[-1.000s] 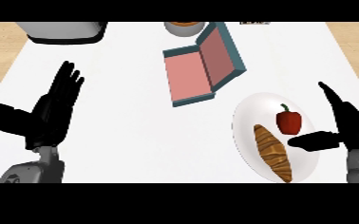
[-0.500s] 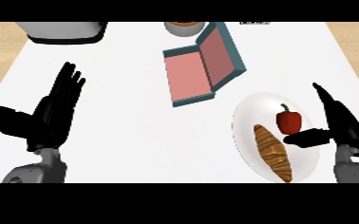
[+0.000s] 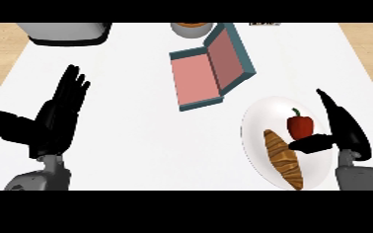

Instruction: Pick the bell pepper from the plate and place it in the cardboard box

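Head view. A red bell pepper (image 3: 300,126) with a green stem sits on the right part of a white plate (image 3: 259,116), beside a croissant (image 3: 282,159) lying lengthwise on the same plate. The right hand (image 3: 341,128) stands at the plate's right rim, fingers straight and extended upward in the view, its thumb (image 3: 312,143) reaching leftward to just below the pepper; whether the thumb touches the pepper cannot be told from this angle. The cardboard box (image 3: 207,74), teal outside and pink inside, lies open up and left of the plate, its lid tilted back. The left hand (image 3: 58,116) rests open at the view's left, fingers up, well apart from both.
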